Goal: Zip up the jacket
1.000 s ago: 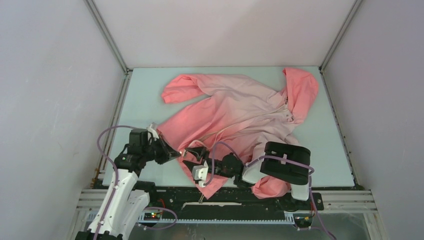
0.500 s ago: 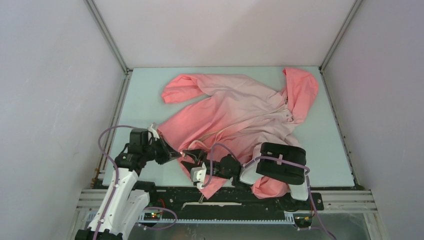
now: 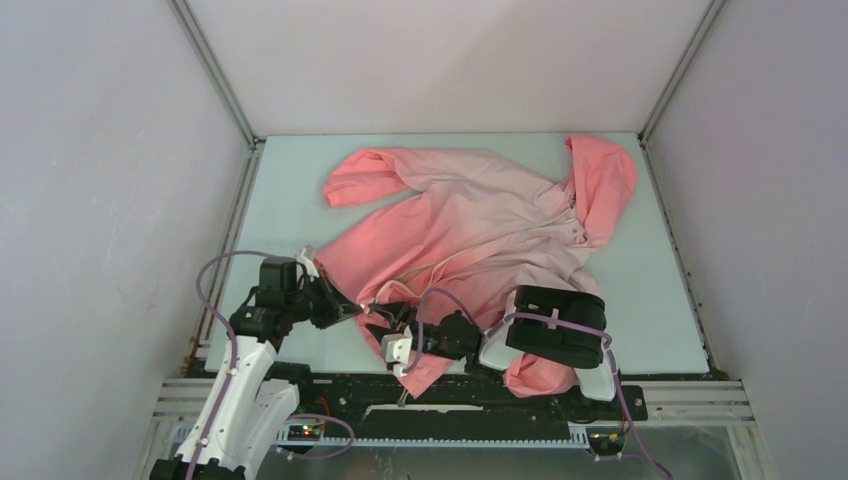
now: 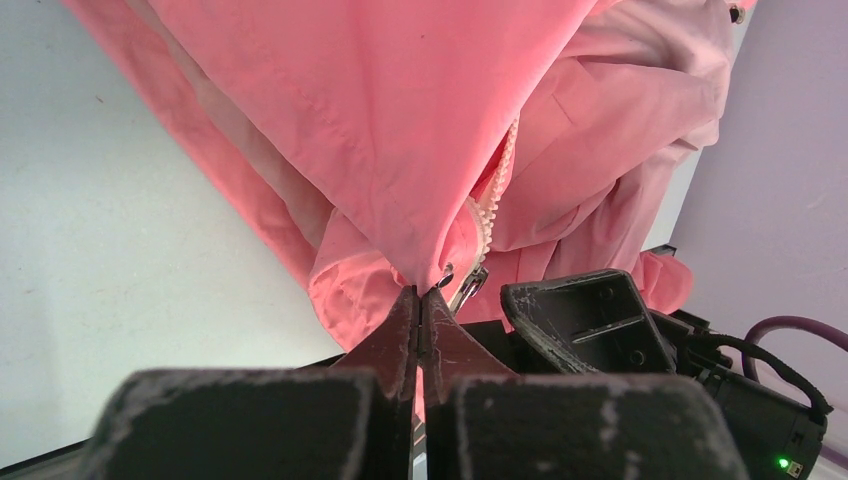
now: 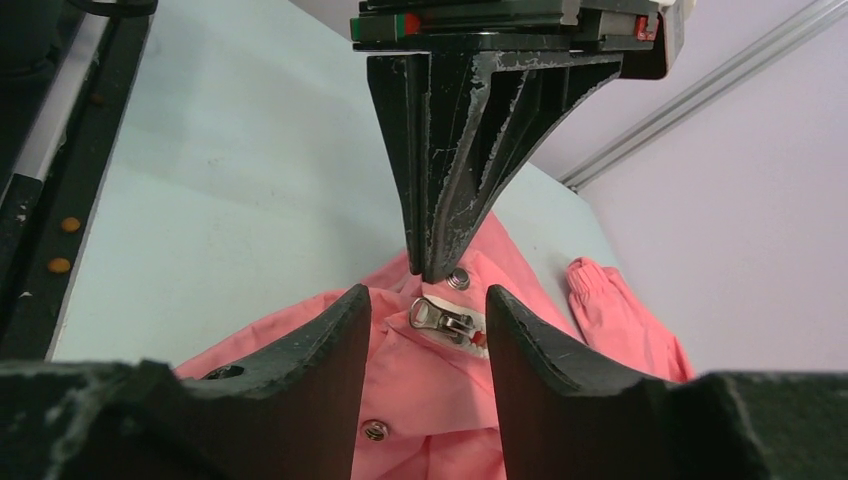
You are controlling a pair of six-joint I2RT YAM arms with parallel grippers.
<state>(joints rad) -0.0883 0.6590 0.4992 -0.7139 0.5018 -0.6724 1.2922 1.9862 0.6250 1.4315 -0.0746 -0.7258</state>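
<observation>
The coral-pink jacket [image 3: 470, 220] lies spread on the table, hood at the far right, its bottom hem at the near edge. My left gripper [image 3: 356, 307] is shut on the hem fabric by the zipper's bottom end; in the left wrist view its tips [image 4: 420, 293] pinch the cloth just beside the metal zipper pull [image 4: 467, 288] and the whitish zipper strip [image 4: 497, 185]. My right gripper [image 3: 386, 318] is open, and in the right wrist view [image 5: 428, 296] the zipper slider [image 5: 445, 320] lies between its jaws, untouched. The left gripper's fingers [image 5: 450, 150] hang just above it.
A metal snap [image 5: 459, 278] sits by the slider and another snap [image 5: 376, 430] lower on the hem. A sleeve cuff [image 5: 610, 300] lies to the right. The near rail [image 3: 480, 390] runs under the hem. Grey walls enclose the table [image 3: 290, 190].
My right gripper has barely moved, but its open jaws have closed a little. The left gripper and jacket have stayed put.
</observation>
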